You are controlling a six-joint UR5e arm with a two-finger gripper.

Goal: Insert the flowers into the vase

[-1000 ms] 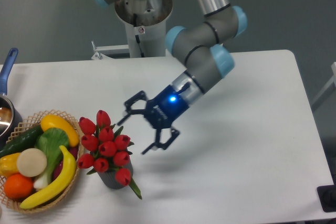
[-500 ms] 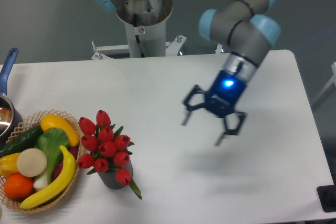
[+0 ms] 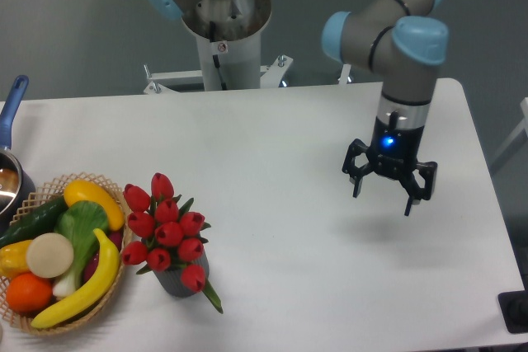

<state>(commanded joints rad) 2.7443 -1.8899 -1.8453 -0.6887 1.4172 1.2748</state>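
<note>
The gripper [image 3: 384, 193] hangs spread and empty at 3 o'clock; the flowers [image 3: 166, 224] stand in the vase [image 3: 179, 279], top-heavy, so a nudge could tip them.

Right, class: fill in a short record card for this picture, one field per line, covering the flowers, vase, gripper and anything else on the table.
flowers: red tulips, standing in the vase
vase: dark grey, front left of the table
gripper: open, empty, over the right side, pointing down
basket: wicker, holds fruit and vegetables, left of the vase
pot: blue handle, at the left edge
</note>
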